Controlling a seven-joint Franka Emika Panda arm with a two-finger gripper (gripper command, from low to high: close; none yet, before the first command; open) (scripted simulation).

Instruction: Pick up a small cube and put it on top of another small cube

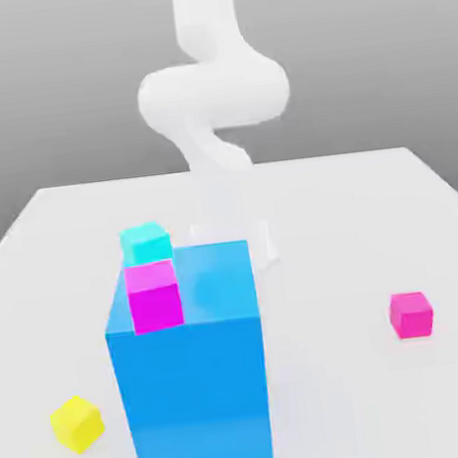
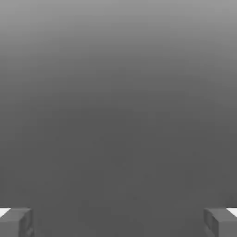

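- Grey backdrop is hanging behind a pale worktop (image 1: 300, 205) we are sharing with a big blue block (image 1: 190, 378).
- We are spotting the small cube (image 1: 411, 314), hot pink, resting alone on the worktop's right side, well apart from the yellow cube (image 1: 77, 424) at near left.
- Our claw (image 2: 118, 222) is standing released, fingers (image 2: 16, 222) spread wide with nothing between them.
- We are judging the cube light, rigid and smooth, so we are planning to pinch two opposite flat faces.

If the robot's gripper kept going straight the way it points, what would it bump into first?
Probably nothing. In the hand view the gripper is open, fingers wide apart, and only plain grey lies ahead. No cube shows in its line, though how far that free way reaches is unclear.
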